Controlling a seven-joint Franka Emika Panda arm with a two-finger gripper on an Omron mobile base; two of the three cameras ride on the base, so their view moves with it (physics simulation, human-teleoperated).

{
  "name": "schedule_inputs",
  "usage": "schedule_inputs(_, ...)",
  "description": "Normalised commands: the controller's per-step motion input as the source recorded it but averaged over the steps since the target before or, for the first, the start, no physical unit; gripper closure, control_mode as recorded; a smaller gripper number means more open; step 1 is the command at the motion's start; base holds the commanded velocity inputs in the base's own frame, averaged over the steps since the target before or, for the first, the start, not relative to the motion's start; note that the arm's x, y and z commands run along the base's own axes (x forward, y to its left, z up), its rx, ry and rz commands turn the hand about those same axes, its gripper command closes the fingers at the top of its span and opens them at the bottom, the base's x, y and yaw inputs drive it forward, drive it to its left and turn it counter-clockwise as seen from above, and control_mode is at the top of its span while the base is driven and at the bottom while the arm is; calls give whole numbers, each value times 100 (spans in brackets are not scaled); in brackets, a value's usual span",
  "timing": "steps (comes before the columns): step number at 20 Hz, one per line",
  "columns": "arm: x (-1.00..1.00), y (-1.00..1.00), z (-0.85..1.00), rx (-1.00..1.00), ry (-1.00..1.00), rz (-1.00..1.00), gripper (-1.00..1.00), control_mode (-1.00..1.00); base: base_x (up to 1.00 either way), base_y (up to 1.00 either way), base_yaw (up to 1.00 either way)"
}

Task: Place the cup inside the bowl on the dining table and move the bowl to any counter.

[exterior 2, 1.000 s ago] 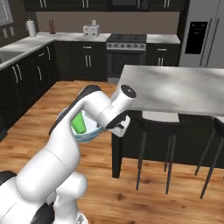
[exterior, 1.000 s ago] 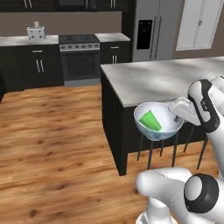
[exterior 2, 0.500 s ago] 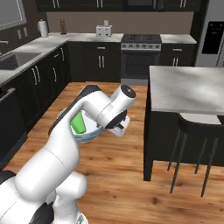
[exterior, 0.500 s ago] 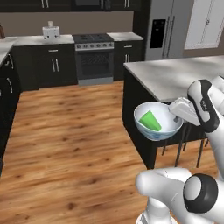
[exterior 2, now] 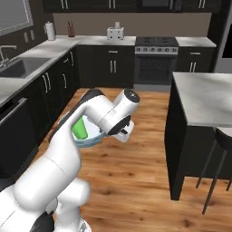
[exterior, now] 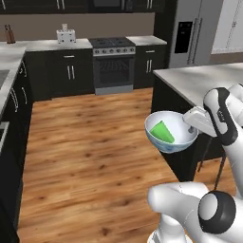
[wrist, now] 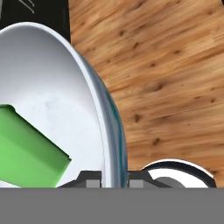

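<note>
Two end effector [wrist: 112,178] fingers clamped on bowl [exterior: 178,141] rim, cup [exterior: 162,131] inside

The claw [wrist: 111,177] is clamped on the rim of the bowl [exterior: 172,138], carried in mid-air over bare wood floor [exterior: 90,142], with nothing beneath or ahead of it on the left side. To the right in the left base view, the dining table [exterior: 199,80] edge stands near the bowl, its dark side panel a wall at that flank; a stool [exterior 2: 217,158] sits tucked beside it. Along the far wall the stove [exterior: 113,66] and dark cabinets close off the floor. On the left, the counter [exterior 2: 27,77] with its sink [exterior 2: 20,67] and faucet [exterior 2: 4,52] offers open marble; a toaster [exterior 2: 115,32] and paper towel roll [exterior 2: 50,31] occupy the back stretch.
</note>
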Motion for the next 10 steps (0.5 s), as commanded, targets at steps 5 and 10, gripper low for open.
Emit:
schedule_inputs(5,0,0,0,0,0,0,100,100,79,71,-6)
schedule_inputs(10,0,0,0,0,0,0,100,100,80,68,-6)
